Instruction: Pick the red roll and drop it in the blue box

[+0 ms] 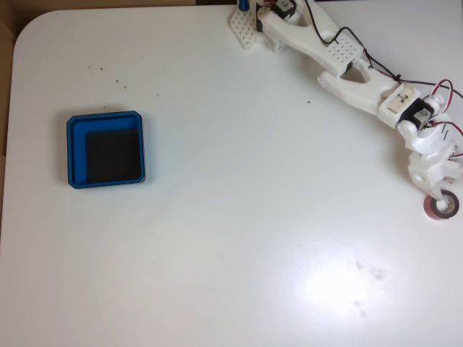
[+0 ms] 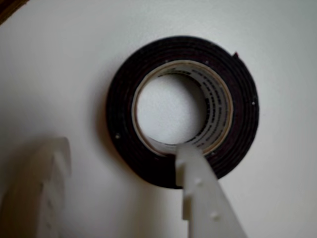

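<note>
The roll (image 1: 444,205) lies flat on the table (image 1: 231,238) at the right edge of the fixed view, well apart from the empty box (image 1: 105,149), with the gripper (image 2: 119,158) open over it, one finger (image 2: 200,191) reaching its core, so grasp, carry and drop remain

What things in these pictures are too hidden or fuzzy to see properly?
- Red roll: in the fixed view the arm covers its upper part, near the right edge.
- Gripper: in the wrist view both fingers are blurred and cut off by the bottom edge.
- Blue box: its black floor shows no detail.
</note>
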`<action>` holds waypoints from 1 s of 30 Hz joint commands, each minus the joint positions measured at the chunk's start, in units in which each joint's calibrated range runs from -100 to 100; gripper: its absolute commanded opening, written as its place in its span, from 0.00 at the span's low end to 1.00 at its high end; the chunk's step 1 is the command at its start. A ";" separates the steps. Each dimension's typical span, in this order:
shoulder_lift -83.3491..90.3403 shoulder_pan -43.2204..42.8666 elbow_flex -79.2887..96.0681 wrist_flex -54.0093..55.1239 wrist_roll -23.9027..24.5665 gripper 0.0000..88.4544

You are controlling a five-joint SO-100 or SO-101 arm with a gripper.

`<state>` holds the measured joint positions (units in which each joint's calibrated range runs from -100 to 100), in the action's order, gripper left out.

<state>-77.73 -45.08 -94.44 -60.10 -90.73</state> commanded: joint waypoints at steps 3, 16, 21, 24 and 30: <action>0.64 0.28 -4.30 -0.55 -0.33 0.21; -0.86 0.47 -4.30 -7.97 -0.24 0.21; -0.78 0.47 -4.30 -7.97 -0.24 0.21; -0.53 0.47 -4.39 -7.97 0.28 0.21; -0.36 0.18 -4.66 -7.64 0.02 0.21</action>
<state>-78.58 -45.08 -96.50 -66.58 -90.73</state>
